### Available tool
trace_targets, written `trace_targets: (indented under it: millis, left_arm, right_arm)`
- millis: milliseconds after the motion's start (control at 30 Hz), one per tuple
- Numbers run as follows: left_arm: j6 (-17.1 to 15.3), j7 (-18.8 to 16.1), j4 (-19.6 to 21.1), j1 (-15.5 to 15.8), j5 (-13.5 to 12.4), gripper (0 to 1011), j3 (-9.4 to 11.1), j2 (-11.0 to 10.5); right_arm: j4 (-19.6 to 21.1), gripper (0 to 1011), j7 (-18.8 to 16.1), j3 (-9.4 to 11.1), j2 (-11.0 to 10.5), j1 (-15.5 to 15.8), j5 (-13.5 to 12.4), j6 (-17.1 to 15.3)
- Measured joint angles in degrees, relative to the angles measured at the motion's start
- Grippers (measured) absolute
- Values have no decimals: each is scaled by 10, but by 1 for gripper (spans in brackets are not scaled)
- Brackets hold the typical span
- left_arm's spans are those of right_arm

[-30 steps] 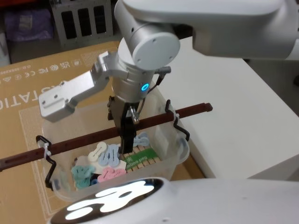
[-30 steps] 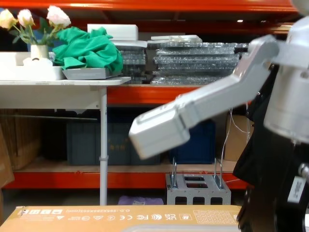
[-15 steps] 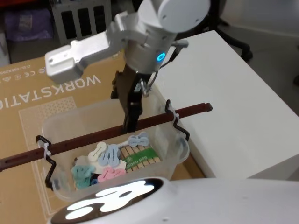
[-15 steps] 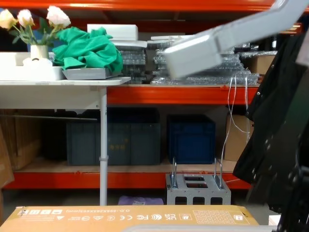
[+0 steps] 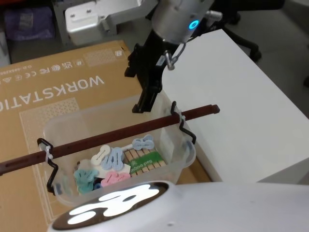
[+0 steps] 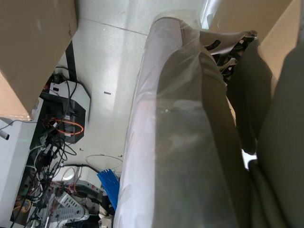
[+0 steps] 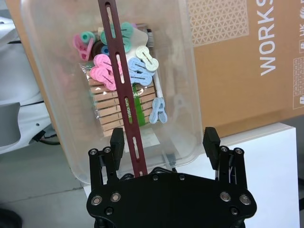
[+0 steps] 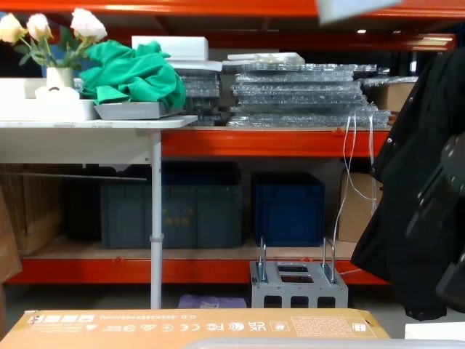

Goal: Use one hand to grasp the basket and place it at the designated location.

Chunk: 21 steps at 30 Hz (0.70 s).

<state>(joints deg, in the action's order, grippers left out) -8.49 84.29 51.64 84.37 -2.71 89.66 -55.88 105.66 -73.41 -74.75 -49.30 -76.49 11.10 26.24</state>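
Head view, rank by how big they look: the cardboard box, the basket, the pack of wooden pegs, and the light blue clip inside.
1. cardboard box
2. basket
3. pack of wooden pegs
4. light blue clip
The basket hides part of the box, yet it looks clearly largest.

My right tool (image 5: 143, 102) rose out of the basket (image 5: 187, 153). A second ago it reached down past the bar (image 5: 96, 140), close to the clips (image 5: 113, 159). Half a second ago it stood level with the bar. It ended above the bar, over the far rim, jaws apart. In the chest view my arm (image 8: 356, 7) climbed to the top edge.
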Motion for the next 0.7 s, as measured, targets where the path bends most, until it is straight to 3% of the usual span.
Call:
trace_targets:
  millis: [367,700]
  left_arm:
    - [0,0,0,0,0,0,0,0]
    - [0,0,0,0,0,0,0,0]
  right_arm:
    - [16,1001,0,27,-25,3,-23,17]
    - [24,1001,-6,38,-29,12,-25,21]
